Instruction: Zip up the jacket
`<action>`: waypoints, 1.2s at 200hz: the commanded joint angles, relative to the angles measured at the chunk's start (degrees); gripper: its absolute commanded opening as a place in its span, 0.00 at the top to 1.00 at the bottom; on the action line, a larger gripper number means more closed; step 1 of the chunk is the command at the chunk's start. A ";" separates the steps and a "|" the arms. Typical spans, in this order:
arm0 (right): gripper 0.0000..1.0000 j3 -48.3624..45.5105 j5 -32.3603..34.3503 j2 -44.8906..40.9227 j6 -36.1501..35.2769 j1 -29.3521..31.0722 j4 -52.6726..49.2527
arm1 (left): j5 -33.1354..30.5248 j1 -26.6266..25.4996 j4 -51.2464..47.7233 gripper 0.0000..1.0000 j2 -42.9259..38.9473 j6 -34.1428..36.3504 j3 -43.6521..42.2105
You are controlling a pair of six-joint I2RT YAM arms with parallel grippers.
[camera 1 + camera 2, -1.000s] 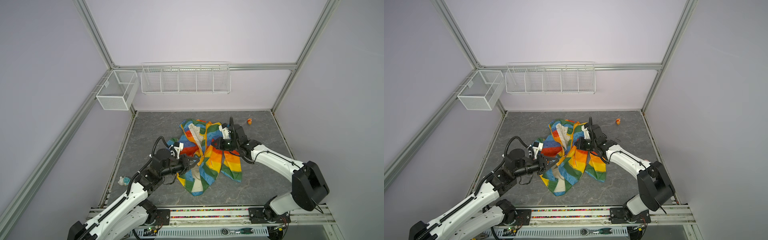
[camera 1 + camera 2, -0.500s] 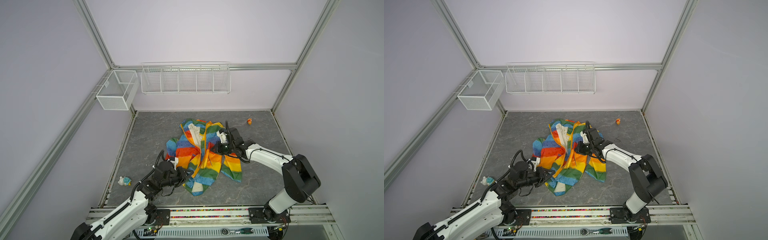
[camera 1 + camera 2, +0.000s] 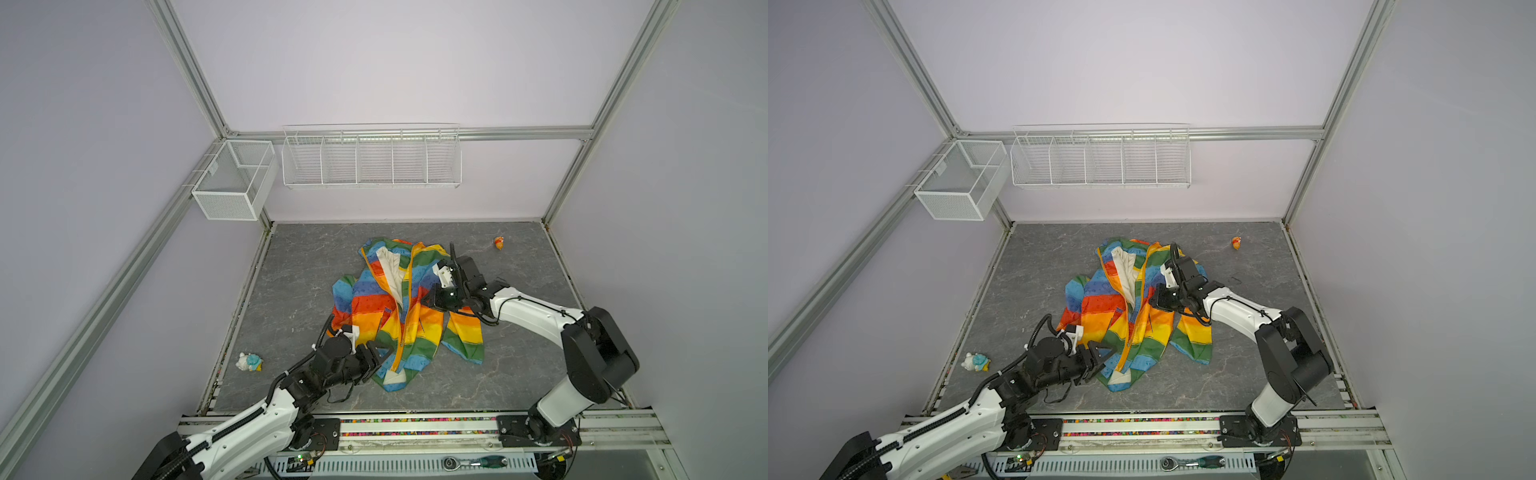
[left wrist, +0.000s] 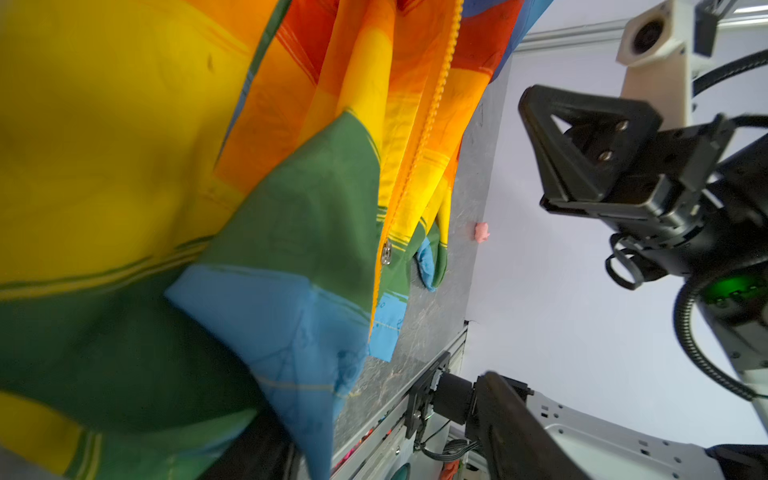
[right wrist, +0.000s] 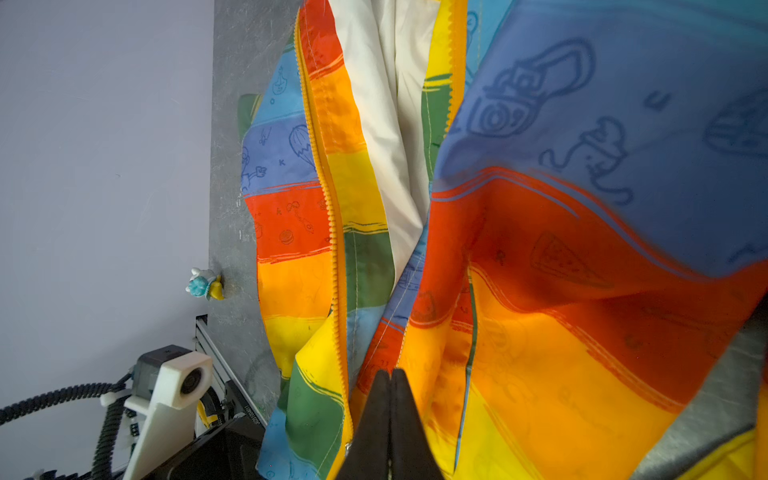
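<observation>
Nearest me, just past the front rail [image 3: 415,428], the left gripper [image 3: 381,358] is hovering low with its fingers released and spread, right at the jacket's [image 3: 374,303] blue hem [image 3: 392,384]. Behind and outward of those fingers, bare grey tabletop [image 3: 299,266] is running to the side wall, a small white-and-blue toy [image 3: 248,361] sitting near that edge. The jacket is lying crumpled mid-table, its orange zipper strip [image 3: 405,316] parting higher up. Farther on, the right gripper [image 3: 428,300] is clenching a fold of the orange panel, with the zipper just beside its fingertips. Behind it, open tabletop is stretching to the back wall, where a small orange toy [image 3: 498,242] is lying.
</observation>
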 commanded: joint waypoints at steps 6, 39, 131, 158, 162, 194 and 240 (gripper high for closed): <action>0.94 0.25 -1.77 0.70 0.07 -0.23 0.50 | -3.53 -2.50 6.62 0.33 4.76 0.23 -1.26; 0.94 -1.20 -2.80 0.70 1.07 -0.17 2.06 | -4.43 -4.89 11.76 0.31 10.99 0.27 -0.58; 0.94 -2.30 -3.71 0.22 2.74 0.67 3.55 | -9.41 -6.15 21.81 0.36 22.91 1.78 1.99; 0.94 -2.58 -4.12 -0.34 3.10 0.96 3.52 | -9.94 -6.11 24.29 0.44 26.11 2.31 2.21; 0.94 -2.57 -4.16 -0.35 3.10 1.02 3.51 | -9.88 -6.11 24.93 0.46 26.67 2.40 2.23; 0.92 -2.48 -5.43 -1.76 3.46 1.39 2.86 | -11.30 -6.11 31.78 0.63 30.14 2.25 1.43; 0.71 -1.20 -9.54 -3.85 -0.11 4.43 -1.33 | -12.69 -6.03 27.17 0.98 28.90 1.99 1.09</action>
